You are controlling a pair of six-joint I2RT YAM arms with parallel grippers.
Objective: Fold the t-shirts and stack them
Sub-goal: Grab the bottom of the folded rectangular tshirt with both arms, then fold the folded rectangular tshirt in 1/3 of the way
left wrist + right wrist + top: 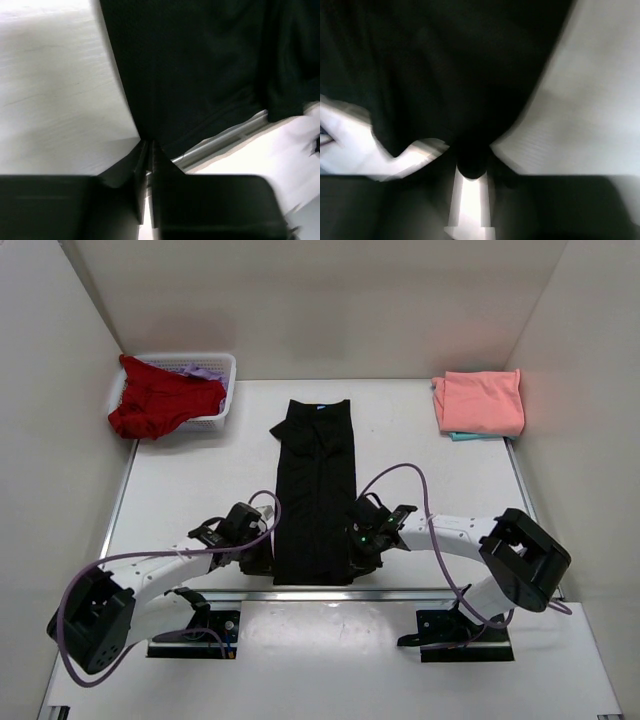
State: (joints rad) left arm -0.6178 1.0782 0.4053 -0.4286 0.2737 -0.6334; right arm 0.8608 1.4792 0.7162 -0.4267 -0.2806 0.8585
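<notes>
The black t-shirt (315,490) lies in the middle of the table as a long narrow strip, its light-blue label (321,407) at the far end. My left gripper (264,557) is shut on its near left corner, and the cloth edge (200,75) runs into the closed fingertips (146,148). My right gripper (359,552) is shut on the near right corner, with black cloth (445,65) bunched between its fingers (472,167). The red t-shirt (160,400) hangs over the basket. The salmon-pink t-shirt (480,400) lies folded at the far right.
The white slatted basket (224,364) stands at the far left corner. A light-blue cloth edge (466,436) shows under the pink shirt. A metal rail (300,594) runs along the table's near edge, also seen in the left wrist view (225,140). White walls enclose the table.
</notes>
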